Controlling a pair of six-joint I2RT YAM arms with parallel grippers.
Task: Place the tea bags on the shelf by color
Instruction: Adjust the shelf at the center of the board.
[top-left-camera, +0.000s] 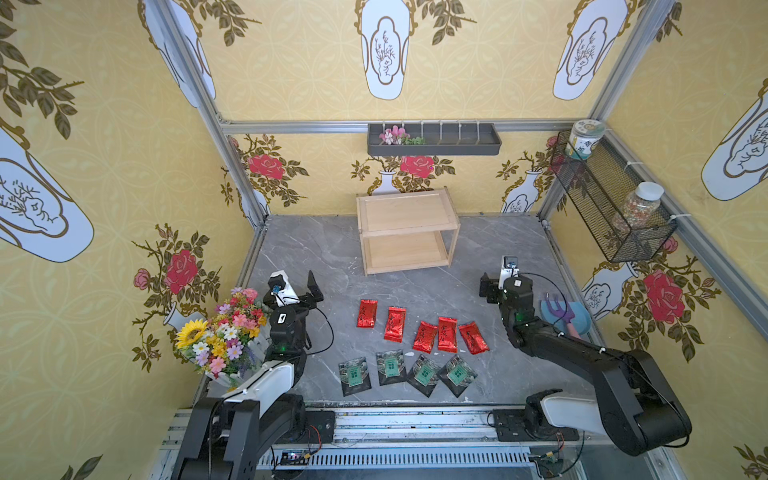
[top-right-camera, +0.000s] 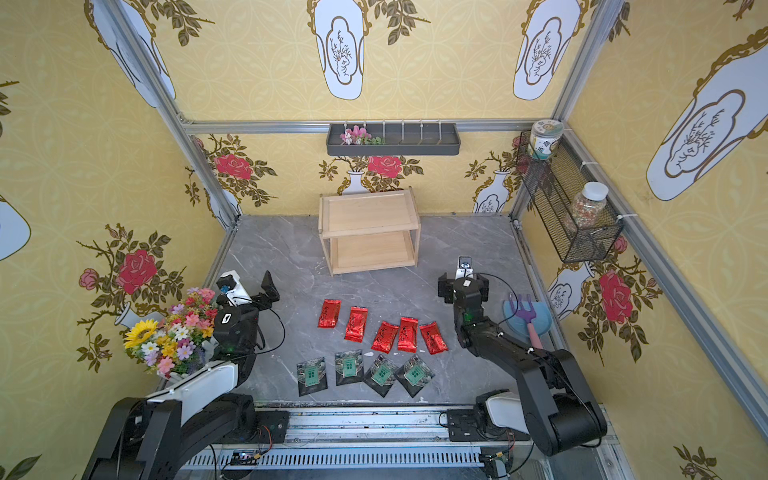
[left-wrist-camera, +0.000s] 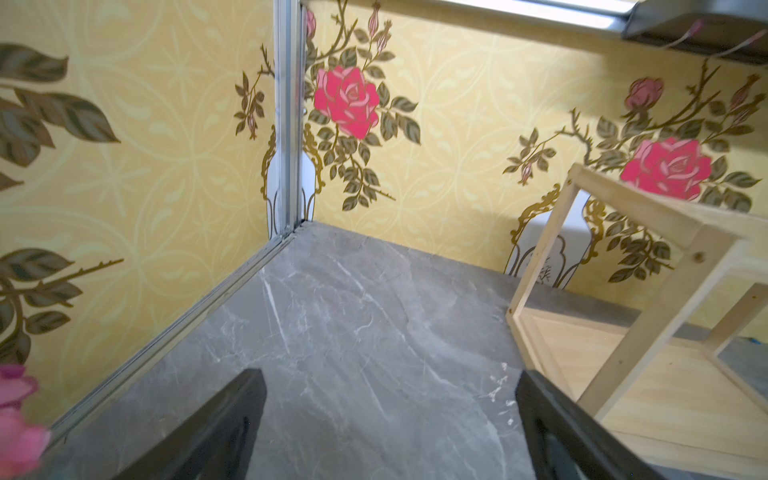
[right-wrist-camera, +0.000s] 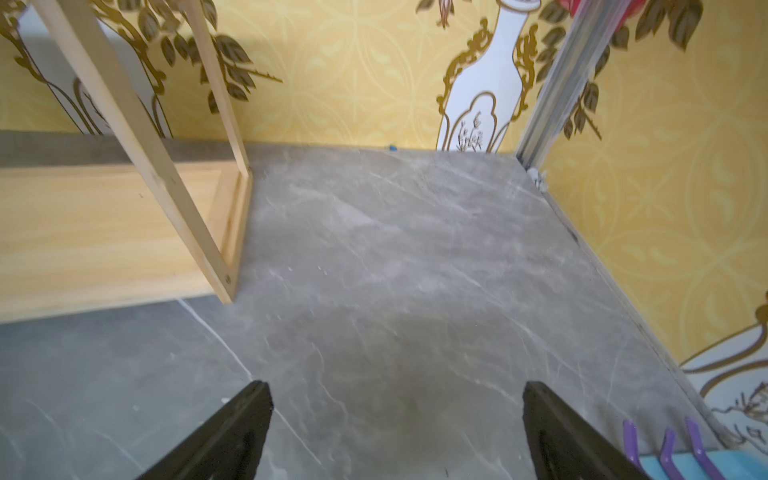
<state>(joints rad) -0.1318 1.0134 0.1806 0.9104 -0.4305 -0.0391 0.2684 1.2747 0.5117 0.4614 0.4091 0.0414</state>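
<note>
Two black, wedge-fingered grippers, jaws spread wide and holding nothing: the left gripper (left-wrist-camera: 388, 386) and the right gripper (right-wrist-camera: 397, 392) hover over the grey, white-veined, marble-look tabletop (top-left-camera: 316, 257), at the left and right of the scene. Five glossy red oblong foil sachets (top-left-camera: 424, 336) lie in a loose row at near centre. Four squarer dark packets (top-left-camera: 391, 368) with green labels lie nearer still, along the near edge. The two-tier pale wooden shelf (top-left-camera: 409, 231), with rimmed boards and slim posts, stands far centre, well apart from them.
</note>
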